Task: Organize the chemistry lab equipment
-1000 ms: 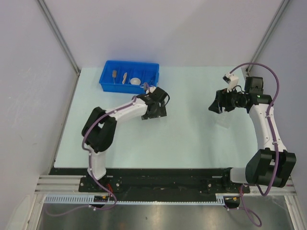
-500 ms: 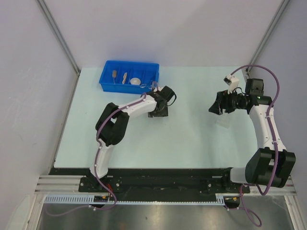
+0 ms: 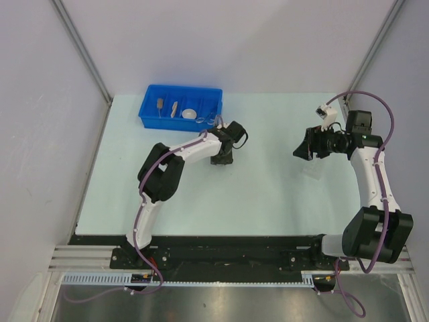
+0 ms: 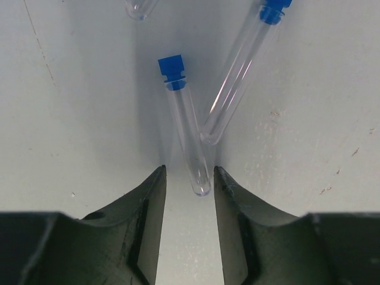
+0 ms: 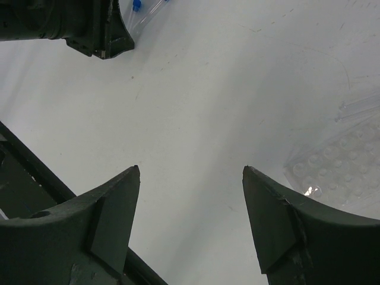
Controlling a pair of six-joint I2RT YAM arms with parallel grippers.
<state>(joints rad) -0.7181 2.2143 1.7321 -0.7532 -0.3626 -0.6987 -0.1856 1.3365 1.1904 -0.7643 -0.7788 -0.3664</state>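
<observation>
Nearest the arm bases is the clear rack [image 5: 338, 160], sitting on the counter [image 3: 268, 194] over on the right. From the right wrist view, the wells I can see look empty.

A bit further out, mid-counter, are the tubes. The left tool [image 4: 190, 170] is down low with its jaws half spread on either side of the rounded bottom of one tube [image 4: 184, 127]. There's a gap on one side, so it isn't pinching anything yet. A second tube [image 4: 237, 77] lies in a V with the first, and its closed end looks like it's touching the first tube's side. The tip of a third tube [image 4: 139, 7] pokes in at the top edge.

These things should be light, stiff and slick, and being round they'll roll. I can't tell glass from plastic, so I'd go gentle. That domed end is a bad place to grab, I reckon, because it could squirt right out. The straight wall further up or just under the blue cap seems safer. Lifting will probably nudge the neighbour too.

The right tool [image 5: 191, 169] hangs just beyond the rack, spread wide and holding nothing.

Farthest back is the blue bin [image 3: 167, 125]. It holds a white dish [image 3: 190, 113] in one compartment and tan wooden-handled bits [image 3: 174, 108] in the ones to its left. Anything else in there is too small to make out.
</observation>
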